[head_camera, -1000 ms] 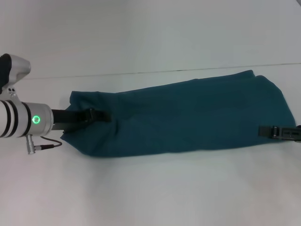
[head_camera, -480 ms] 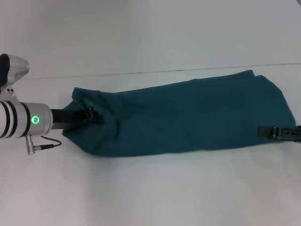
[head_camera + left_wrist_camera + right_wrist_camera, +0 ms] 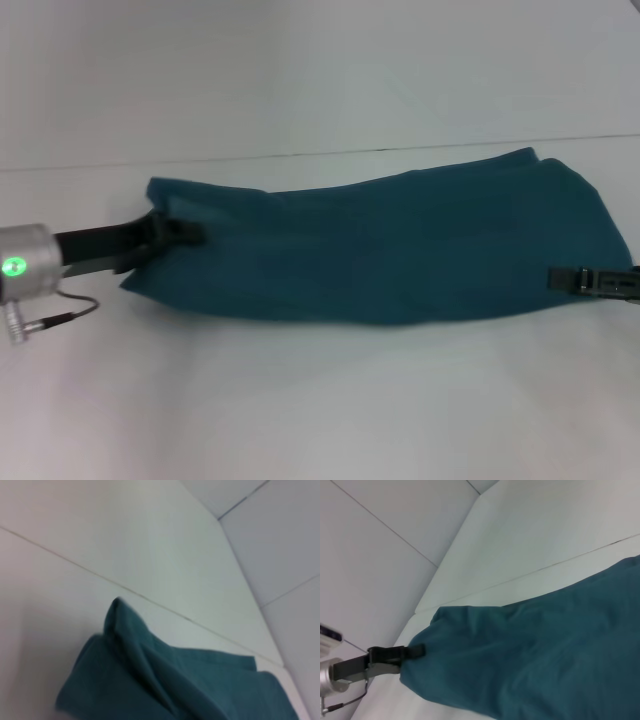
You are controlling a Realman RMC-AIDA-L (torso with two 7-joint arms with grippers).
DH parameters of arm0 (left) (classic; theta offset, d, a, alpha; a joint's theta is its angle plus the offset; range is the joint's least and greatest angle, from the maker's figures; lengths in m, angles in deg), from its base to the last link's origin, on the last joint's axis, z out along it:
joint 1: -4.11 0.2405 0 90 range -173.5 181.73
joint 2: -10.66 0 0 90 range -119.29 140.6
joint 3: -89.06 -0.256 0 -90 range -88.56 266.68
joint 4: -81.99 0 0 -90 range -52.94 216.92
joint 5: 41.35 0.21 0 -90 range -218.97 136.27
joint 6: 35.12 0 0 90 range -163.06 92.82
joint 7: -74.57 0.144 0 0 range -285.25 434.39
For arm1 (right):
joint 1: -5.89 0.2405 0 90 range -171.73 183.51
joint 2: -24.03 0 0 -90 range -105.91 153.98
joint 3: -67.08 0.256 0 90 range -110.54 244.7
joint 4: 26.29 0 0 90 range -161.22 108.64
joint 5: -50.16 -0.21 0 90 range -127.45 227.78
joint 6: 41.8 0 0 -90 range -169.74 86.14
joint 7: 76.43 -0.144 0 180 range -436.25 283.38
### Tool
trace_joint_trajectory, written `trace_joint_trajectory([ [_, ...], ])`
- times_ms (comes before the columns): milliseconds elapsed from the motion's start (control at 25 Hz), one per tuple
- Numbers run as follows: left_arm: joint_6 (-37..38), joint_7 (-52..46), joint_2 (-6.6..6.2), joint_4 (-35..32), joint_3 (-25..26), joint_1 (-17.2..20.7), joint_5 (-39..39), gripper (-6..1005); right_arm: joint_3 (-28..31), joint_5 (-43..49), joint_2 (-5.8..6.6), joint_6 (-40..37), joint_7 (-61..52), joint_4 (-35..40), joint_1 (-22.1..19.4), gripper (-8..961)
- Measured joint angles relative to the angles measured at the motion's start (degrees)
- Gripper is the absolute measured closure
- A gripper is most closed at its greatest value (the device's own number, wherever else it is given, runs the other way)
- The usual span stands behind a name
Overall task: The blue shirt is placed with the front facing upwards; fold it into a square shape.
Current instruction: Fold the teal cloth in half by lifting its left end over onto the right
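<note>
The blue shirt (image 3: pixel 400 240) lies as a long teal band across the white table (image 3: pixel 300 400), plain side up with no lettering showing. My left gripper (image 3: pixel 180 235) is at the shirt's left end, shut on the cloth there. The right wrist view shows it from the side (image 3: pixel 412 652), clamped on the bunched edge of the shirt (image 3: pixel 545 650). My right gripper (image 3: pixel 572 280) reaches in from the right border, open at the shirt's right end. The left wrist view shows folded cloth (image 3: pixel 165 680), with none of my own fingers.
A thin seam line (image 3: pixel 300 153) runs across the table behind the shirt. A grey cable (image 3: pixel 60 315) hangs from my left wrist near the left border. White table surface stretches in front of the shirt toward the near edge.
My left arm has risen a little, lifting the shirt's left end with it. The right gripper has stayed put.
</note>
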Motion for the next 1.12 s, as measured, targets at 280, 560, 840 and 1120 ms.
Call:
trace_joint_trajectory([
  [280, 1.30, 0.49, -1.50, -0.95, 3.64, 3.29, 1.24, 906, 0.00, 0.00, -0.23, 0.04, -0.09, 0.00, 0.02, 69],
  [560, -0.05, -3.36, -2.31, -4.25, 7.83, 4.30, 10.67, 905, 0.00, 0.00, -0.09, 0.61, -0.79, 0.00, -0.12, 68],
  [840, -0.85, -5.31, -2.62, -8.01, 12.57, 6.77, 15.55, 905, 0.03, 0.10, 0.10, 0.87, -0.89, 0.00, -0.17, 69],
  [1120, -1.53, -8.26, -2.77, -11.20, 12.83, 9.26, 16.28, 907, 0.09, 0.10, 0.11, 1.48, -0.89, 0.00, 0.12, 68],
])
